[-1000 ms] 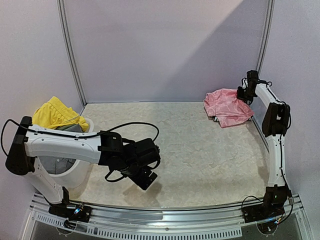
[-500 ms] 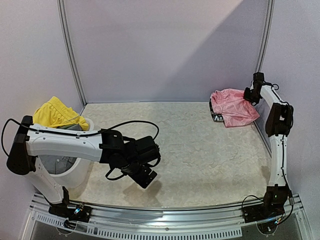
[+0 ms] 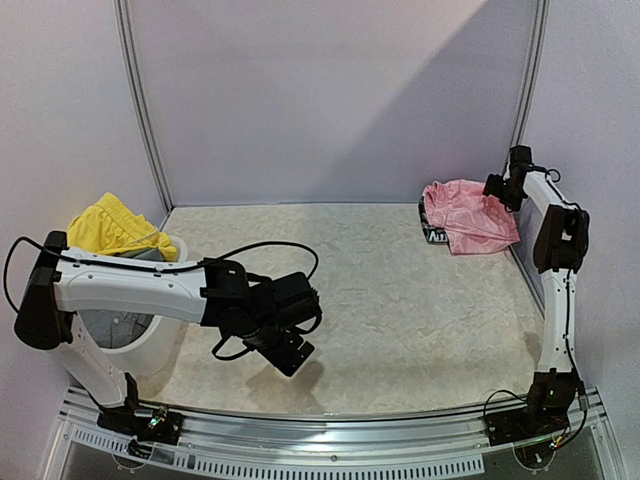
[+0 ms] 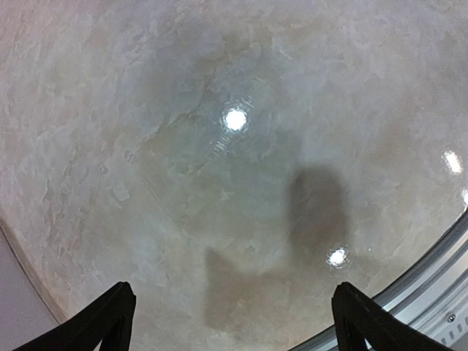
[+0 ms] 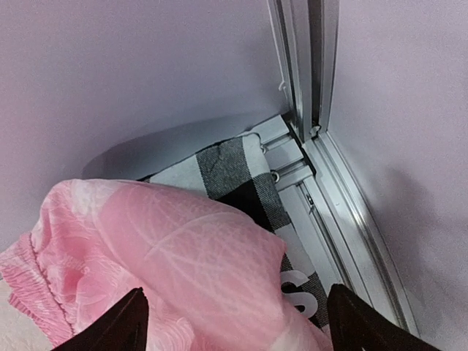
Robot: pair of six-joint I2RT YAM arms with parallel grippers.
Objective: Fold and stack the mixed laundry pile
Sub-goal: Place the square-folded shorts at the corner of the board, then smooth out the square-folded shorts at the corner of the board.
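Right gripper (image 5: 235, 311): jaws spread wide, gripping nothing.
Pink garment (image 5: 168, 248): directly below the right gripper, lying on the checked shirt (image 5: 238, 172).
Left gripper (image 4: 230, 314): jaws spread, bare table (image 4: 219, 146) underneath.
Yellow garment (image 3: 108, 225): atop the basket (image 3: 148, 352), well apart from the left gripper.

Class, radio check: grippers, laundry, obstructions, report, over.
Left gripper open, empty. Right gripper open above pink garment on checked shirt. Yellow garment in basket. Nothing blocking.
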